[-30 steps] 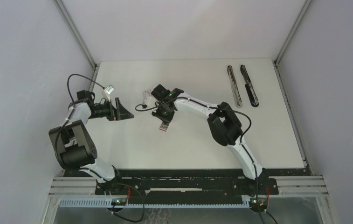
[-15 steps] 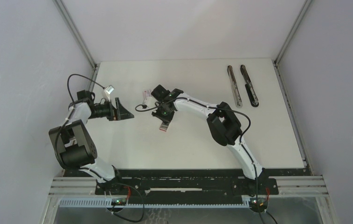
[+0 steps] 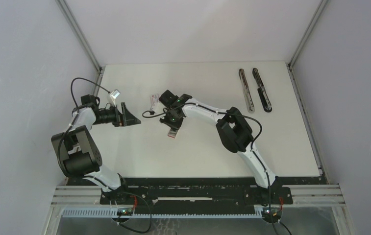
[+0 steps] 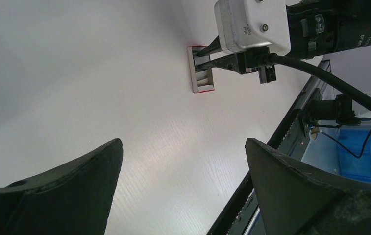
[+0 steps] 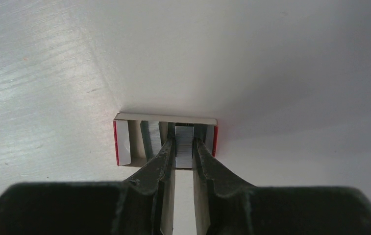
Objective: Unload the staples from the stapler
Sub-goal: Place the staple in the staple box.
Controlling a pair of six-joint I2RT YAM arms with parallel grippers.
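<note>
In the right wrist view my right gripper [image 5: 184, 146] is shut on a thin grey strip of staples [image 5: 184, 139]. The strip lies inside a small red-and-white box [image 5: 122, 142], beside another strip [image 5: 151, 138]. From above, the right gripper [image 3: 172, 126] points down at that box [image 3: 173, 133] at mid-table. The stapler [image 3: 261, 90] lies far off at the back right, with a long silver part [image 3: 246, 90] beside it. My left gripper [image 3: 127, 115] stands open and empty to the left of the box. In its own view the left gripper [image 4: 183, 143] faces the box [image 4: 200, 81].
A small pink-and-white piece [image 3: 152, 101] lies just behind and left of the right wrist. The right arm's camera housing [image 4: 252, 24] and cable fill the top of the left wrist view. The table's near rail [image 3: 198, 188] runs along the arm bases.
The right arm's elbow has shifted slightly left; its gripper stays at the box, still shut on the strip. The left arm has not moved.
</note>
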